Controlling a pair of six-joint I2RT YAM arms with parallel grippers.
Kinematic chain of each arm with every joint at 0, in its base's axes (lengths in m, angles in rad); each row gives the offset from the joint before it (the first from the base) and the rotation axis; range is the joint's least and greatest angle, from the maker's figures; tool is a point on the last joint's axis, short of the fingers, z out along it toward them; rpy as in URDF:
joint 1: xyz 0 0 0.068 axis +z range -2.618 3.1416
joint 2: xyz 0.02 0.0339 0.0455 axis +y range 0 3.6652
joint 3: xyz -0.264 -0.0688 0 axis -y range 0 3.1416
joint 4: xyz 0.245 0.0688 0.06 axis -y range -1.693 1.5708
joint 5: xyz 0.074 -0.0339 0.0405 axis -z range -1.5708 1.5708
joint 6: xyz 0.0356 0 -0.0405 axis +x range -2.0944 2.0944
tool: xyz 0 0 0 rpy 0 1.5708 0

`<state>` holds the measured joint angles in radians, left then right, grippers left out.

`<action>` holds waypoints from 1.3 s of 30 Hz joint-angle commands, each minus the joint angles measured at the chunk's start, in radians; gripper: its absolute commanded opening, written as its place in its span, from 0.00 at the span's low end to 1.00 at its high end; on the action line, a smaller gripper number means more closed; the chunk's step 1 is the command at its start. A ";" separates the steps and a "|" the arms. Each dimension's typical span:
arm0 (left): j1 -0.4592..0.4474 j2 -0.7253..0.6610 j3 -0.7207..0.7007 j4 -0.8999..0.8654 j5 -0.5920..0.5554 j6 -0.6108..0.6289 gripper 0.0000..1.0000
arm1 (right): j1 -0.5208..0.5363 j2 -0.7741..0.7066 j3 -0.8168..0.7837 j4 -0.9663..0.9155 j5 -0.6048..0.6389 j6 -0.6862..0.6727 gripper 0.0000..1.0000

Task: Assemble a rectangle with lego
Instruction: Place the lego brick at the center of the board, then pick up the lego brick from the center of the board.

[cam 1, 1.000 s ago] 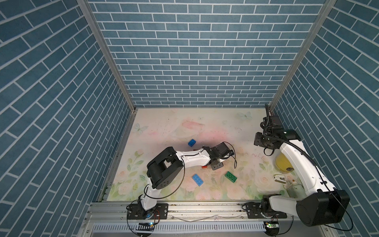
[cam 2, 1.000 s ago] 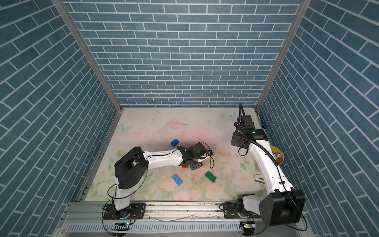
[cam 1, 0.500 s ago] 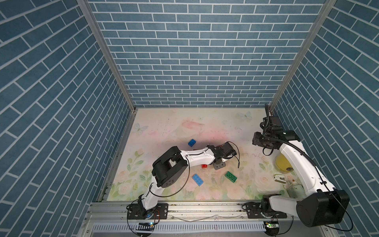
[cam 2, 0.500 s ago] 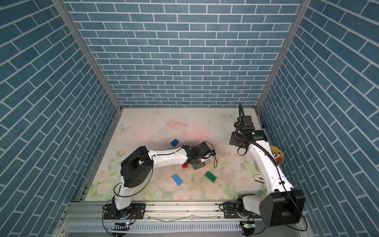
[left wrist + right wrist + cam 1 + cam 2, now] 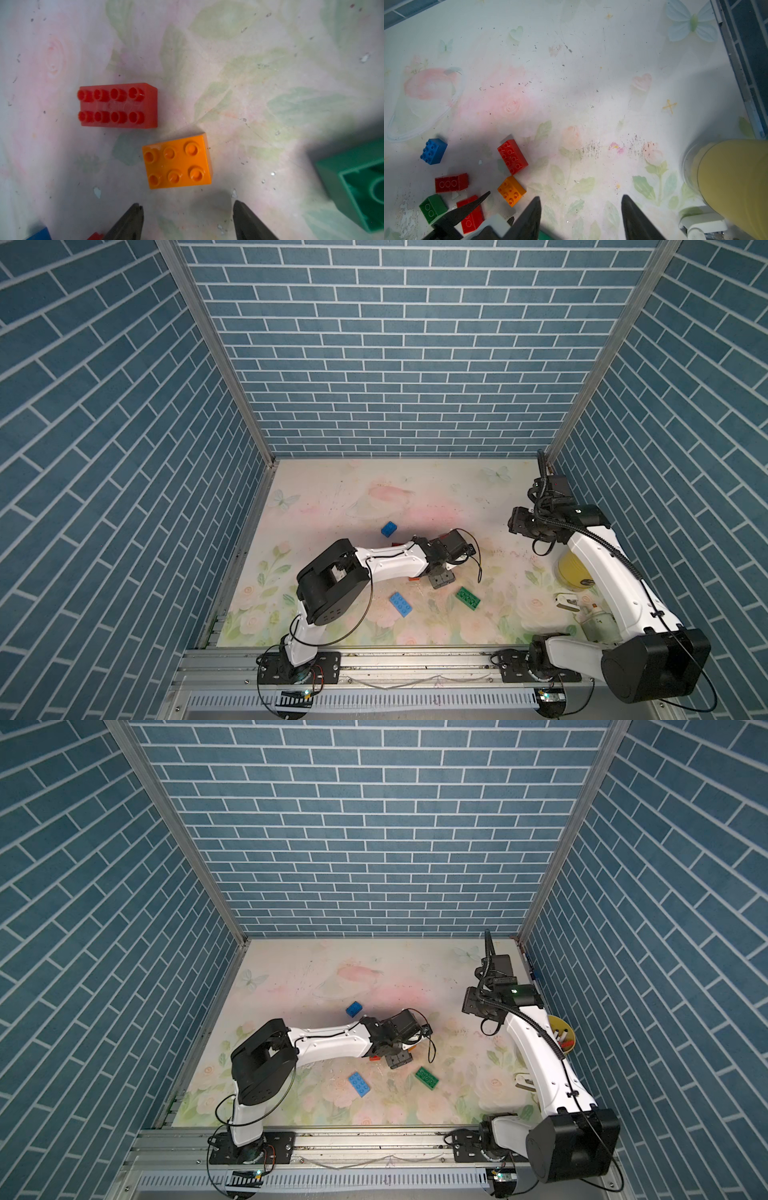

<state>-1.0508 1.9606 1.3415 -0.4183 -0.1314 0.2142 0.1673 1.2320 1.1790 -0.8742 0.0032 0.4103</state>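
- Nearest the front edge of the table (image 5: pixel 457 635), on its scuffed, floral-printed surface, two long glossy plastic lego pieces lie well apart: a light blue brick (image 5: pixel 401 604), studs up, towards the left and an upside-down dark green brick (image 5: pixel 468 598) nearer the middle.
- Just behind them, the black, tapering left gripper (image 5: pixel 187 220) points down at the middle of the table. Its fingers stand well apart and hold nothing.
- An orange six-stud brick (image 5: pixel 177 162), smooth and shiny, lies just ahead of those fingertips and is not between them.
- Past it, with a gap between, sits a red eight-stud brick (image 5: pixel 118 106), a blocky oblong, studs up.
- Off to one side, that same green brick (image 5: pixel 357 187) shows its hollow underside with a round tube inside.
- In the same cluster, a red brick on its side (image 5: pixel 451 182) shows three rings on its upper face.
- By the table's right edge stands a smooth, pale yellow cup (image 5: pixel 573 576), partly behind the right arm.
- Farther back, a compact deep blue brick (image 5: pixel 389 529) lies alone.
- The right gripper (image 5: pixel 581 218) hovers towards the right edge, its dark pointed fingers spread wide with nothing between them.
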 commanded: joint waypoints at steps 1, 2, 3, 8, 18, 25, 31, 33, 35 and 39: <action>-0.005 -0.107 -0.046 0.056 -0.018 -0.022 0.75 | 0.009 -0.016 0.006 -0.006 -0.035 -0.026 0.62; -0.002 -0.143 -0.064 0.072 -0.026 -0.030 0.75 | 0.018 -0.013 0.007 -0.008 -0.050 -0.036 0.61; 0.003 -0.192 -0.091 0.102 -0.034 -0.043 0.76 | 0.034 -0.006 0.010 -0.012 -0.063 -0.047 0.61; 0.044 -0.473 -0.243 0.264 -0.027 -0.149 0.82 | 0.166 0.068 0.026 -0.051 -0.086 -0.090 0.59; 0.121 -0.948 -0.604 0.596 -0.038 -0.335 1.00 | 0.321 0.212 -0.025 -0.003 -0.213 -0.164 0.61; 0.259 -1.047 -0.728 0.627 0.017 -0.444 1.00 | 0.379 0.367 -0.021 0.028 -0.226 -0.211 0.61; 0.326 -1.024 -0.760 0.631 0.071 -0.497 1.00 | 0.434 0.470 0.011 0.047 -0.204 -0.253 0.60; 0.341 -1.003 -0.761 0.633 0.090 -0.512 1.00 | 0.453 0.496 0.023 0.050 -0.183 -0.268 0.60; 0.356 -0.985 -0.762 0.637 0.108 -0.528 1.00 | 0.467 0.523 0.034 0.055 -0.157 -0.277 0.59; 0.377 -0.967 -0.768 0.654 0.124 -0.541 1.00 | 0.490 0.558 0.041 0.080 -0.126 -0.290 0.57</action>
<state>-0.6891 0.9897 0.5900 0.2012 -0.0383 -0.3000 0.6445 1.7706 1.1919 -0.8074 -0.1646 0.1738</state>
